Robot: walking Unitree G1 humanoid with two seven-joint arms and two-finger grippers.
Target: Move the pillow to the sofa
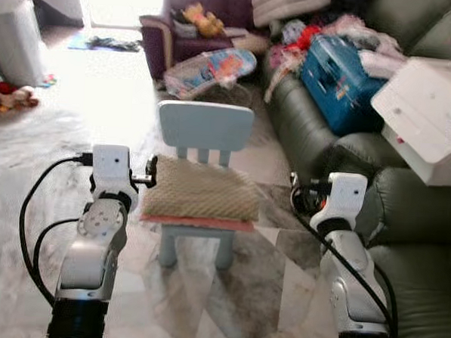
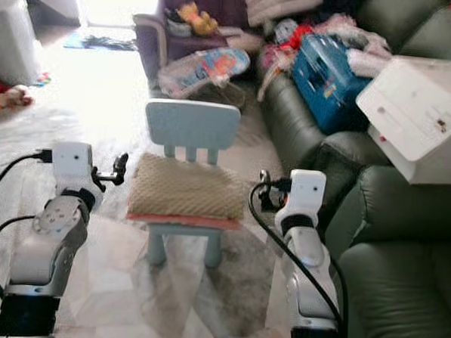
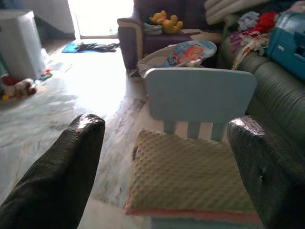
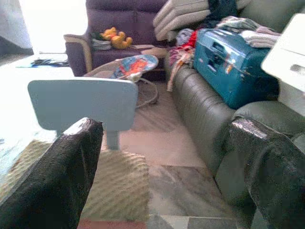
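Marble floor (image 1: 227, 290) spreads beneath a small pale-blue child's chair (image 1: 205, 134), where a beige textured pillow (image 1: 200, 190) with a pink underside lies flat on the seat, its long axis running across the robot's front. The left gripper (image 1: 153, 173), fingers spread apart, sits just beside the pillow's left edge; the right gripper (image 1: 298, 194), fingers also apart, hangs near its right edge. The grey-green leather sofa (image 1: 310, 135) lies to the right, cluttered.
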